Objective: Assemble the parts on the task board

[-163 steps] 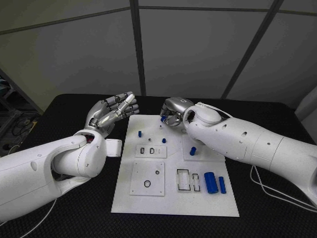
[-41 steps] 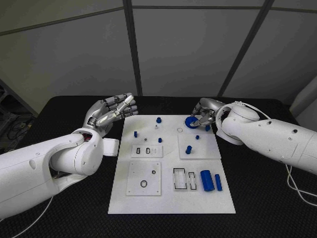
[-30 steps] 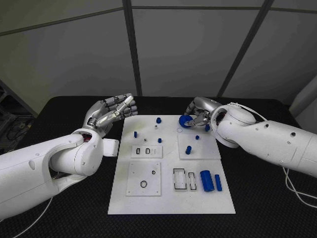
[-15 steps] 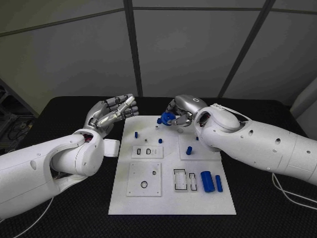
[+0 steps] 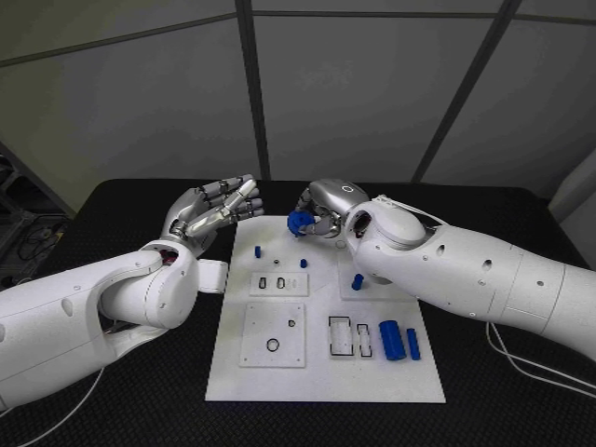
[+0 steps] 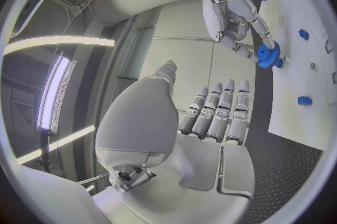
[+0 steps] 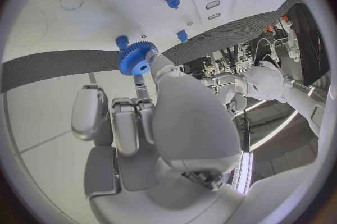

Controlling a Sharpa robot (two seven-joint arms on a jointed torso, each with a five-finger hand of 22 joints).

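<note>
Teeth on the gear (image 7: pixel 134 59), right hand (image 7: pixel 151 101) pinching, show from the wrist.

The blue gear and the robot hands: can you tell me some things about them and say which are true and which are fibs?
1. The right hand holds a blue gear. True.
2. The left hand holds a blue peg. False: it holds nothing, and its fingers are apart.
3. The gear lies flat on the white board. False: it is held up between the right hand's fingers.
4. Two blue cylinders lie side by side near the board's right edge. True.
5. The gear has a hole in its middle. True, as the right wrist view shows.
</note>
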